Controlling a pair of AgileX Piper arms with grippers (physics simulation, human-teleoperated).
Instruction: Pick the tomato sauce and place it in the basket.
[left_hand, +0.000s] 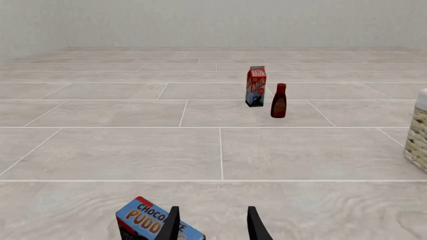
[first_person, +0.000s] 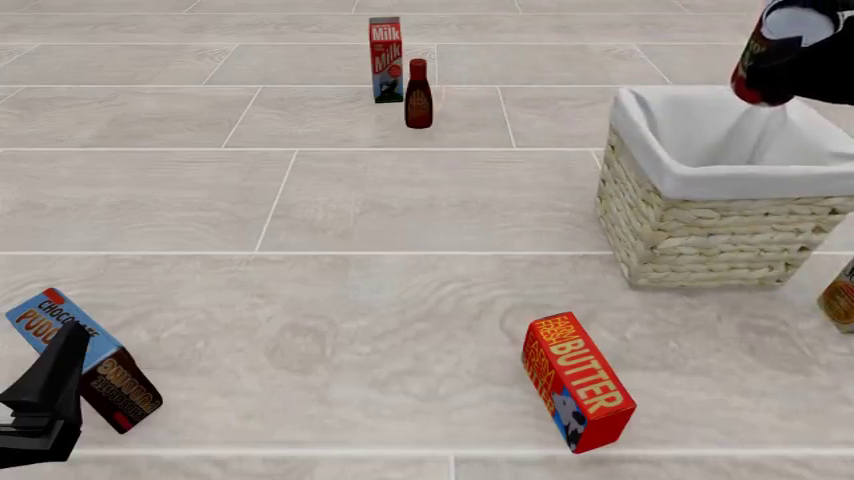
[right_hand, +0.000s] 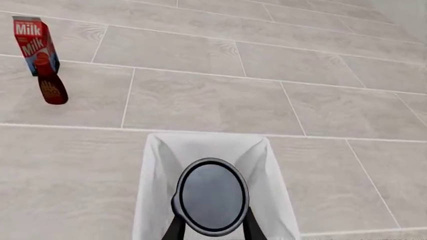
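The tomato sauce (first_person: 758, 68), a small can with a red label, hangs tilted above the far right rim of the basket (first_person: 707, 235), and my right gripper (first_person: 787, 55) is shut on it. In the right wrist view the can's dark metal top (right_hand: 212, 196) sits between the fingers (right_hand: 175, 231), over the basket's white cloth lining (right_hand: 160, 170). My left gripper (left_hand: 213, 225) is open and low at the near left, beside a blue chocolate pudding box (left_hand: 143, 220). In the front view the left gripper (first_person: 60, 365) holds nothing.
A milk carton (first_person: 386, 58) and a dark red-brown bottle (first_person: 419, 94) stand at the far middle. A red butter box (first_person: 577, 380) leans in the near middle. The pudding box (first_person: 80, 355) lies near left. Another item (first_person: 841, 295) shows partly at the right edge.
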